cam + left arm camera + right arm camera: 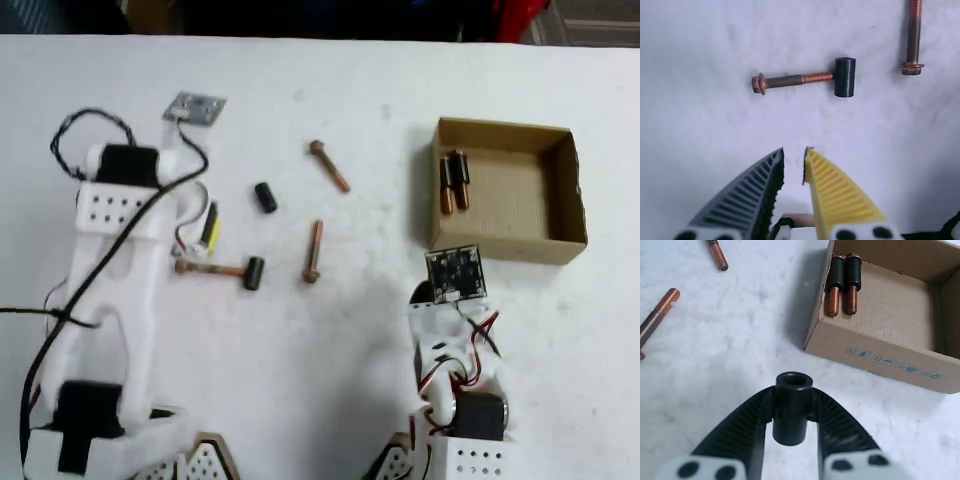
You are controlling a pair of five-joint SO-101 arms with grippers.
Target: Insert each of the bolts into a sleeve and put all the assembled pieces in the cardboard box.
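My right gripper is shut on a black sleeve held upright, just in front of the cardboard box. In the box lie two assembled bolts in sleeves, at its left end. My left gripper hangs over the table with a narrow gap between its grey and yellow fingers and nothing in them. Just beyond it lies a copper bolt, its threaded tip against the side of a black sleeve. Two more bolts and another sleeve lie loose at mid-table.
The left wrist camera's board sits at the back left, beside the left arm's cables. The white table holds loose bolts and sleeves between the two arms. The right arm stands close to the box's near-left corner.
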